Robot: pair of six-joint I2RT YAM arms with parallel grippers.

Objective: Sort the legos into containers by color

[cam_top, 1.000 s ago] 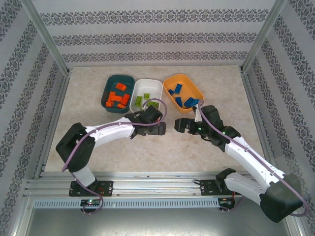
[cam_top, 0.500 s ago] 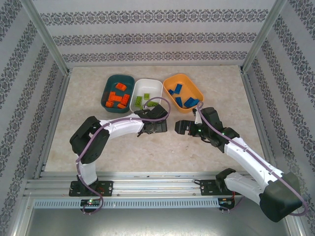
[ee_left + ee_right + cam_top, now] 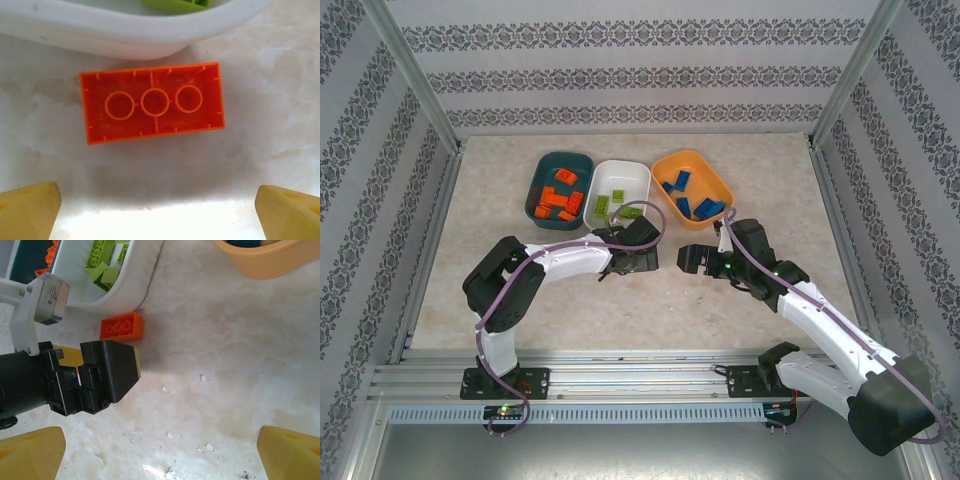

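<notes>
In the left wrist view, one orange brick (image 3: 152, 102) lies hollow side up on the table (image 3: 270, 130). It sits in the middle of the frame, just below the curved wall of the white tray (image 3: 125, 40) and not touching it. The left gripper (image 3: 160, 212) has its yellow fingertips (image 3: 30, 210) spread wide in the lower corners and holds nothing. The brick lies above the gap between them.

The right gripper (image 3: 160, 455) is also spread wide and empty, with bare marbled tabletop between its fingers.

From the top view, three trays stand in a row in the upper middle of the frame. The teal tray (image 3: 565, 157) on the left holds orange-red bricks (image 3: 558, 200). The white one in the middle holds green bricks (image 3: 605, 203). The orange tray (image 3: 692, 155) on the right holds blue bricks (image 3: 692, 200). Both grippers sit just below the trays, facing each other.
</notes>
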